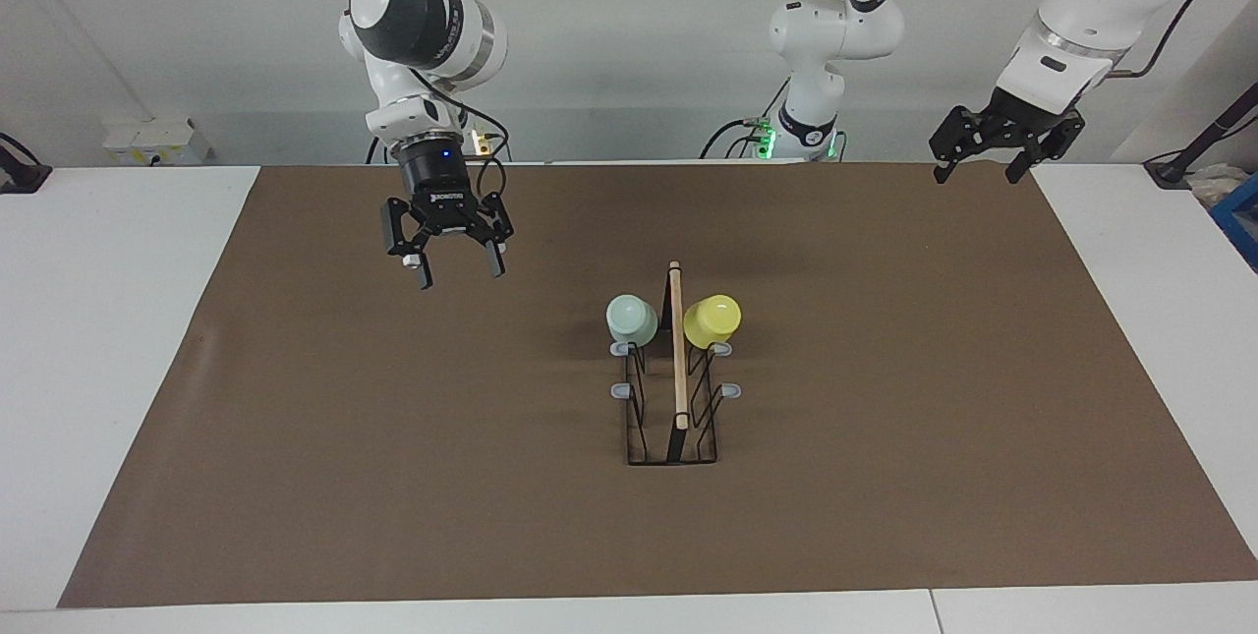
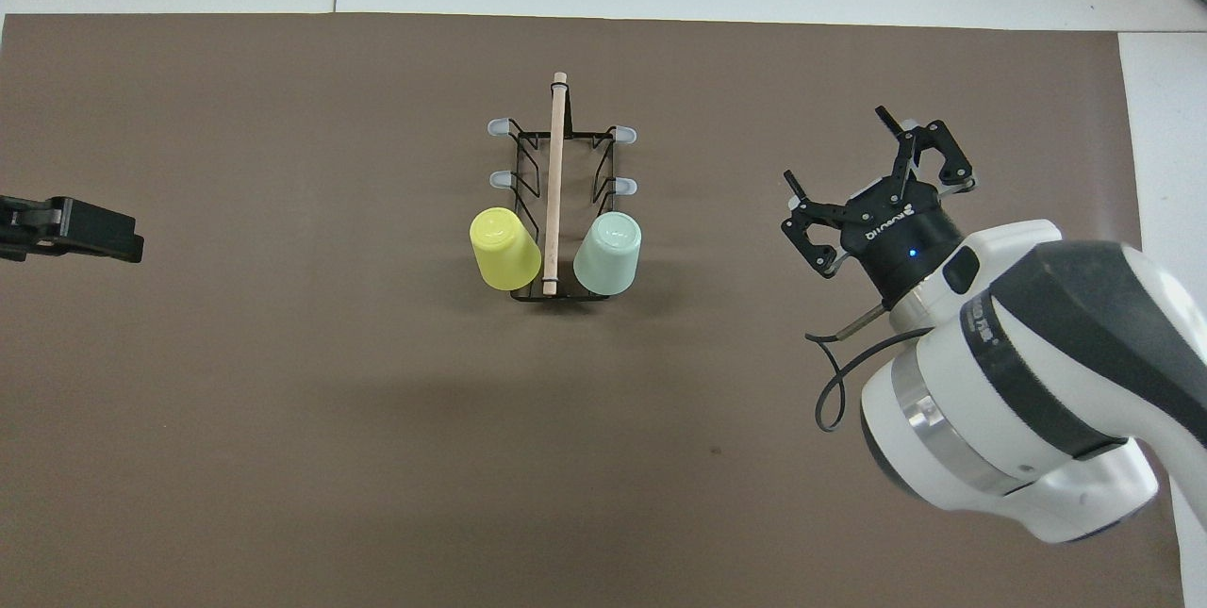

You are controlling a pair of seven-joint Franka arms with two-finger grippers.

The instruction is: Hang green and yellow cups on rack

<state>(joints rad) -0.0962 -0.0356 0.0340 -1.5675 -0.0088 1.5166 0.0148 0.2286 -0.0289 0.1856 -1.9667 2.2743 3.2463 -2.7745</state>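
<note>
The rack (image 1: 673, 388) stands in the middle of the brown mat (image 1: 295, 477) that covers the desk (image 1: 98, 319), its wooden rod (image 1: 677, 344) running along the top, away from the robots. Both cups hang upside down on the pair of pegs at the rack's end nearest the robots: the green cup (image 1: 631, 319) on the side toward the right arm's end of the desk, the yellow cup (image 1: 712, 320) on the side toward the left arm's end. The other four grey-tipped pegs carry nothing.

The right gripper (image 1: 458, 270) hangs in the air over bare mat toward the right arm's end of the desk, well apart from the rack. It points more forward than down from a bent wrist, its fingers spread apart and holding nothing.

The left gripper (image 1: 975, 171) waits raised over the mat's corner at the left arm's end, tilted downward from its forearm, its fingers also spread wide and empty. In the overhead view only its dark tip (image 2: 71, 229) shows at the edge.
</note>
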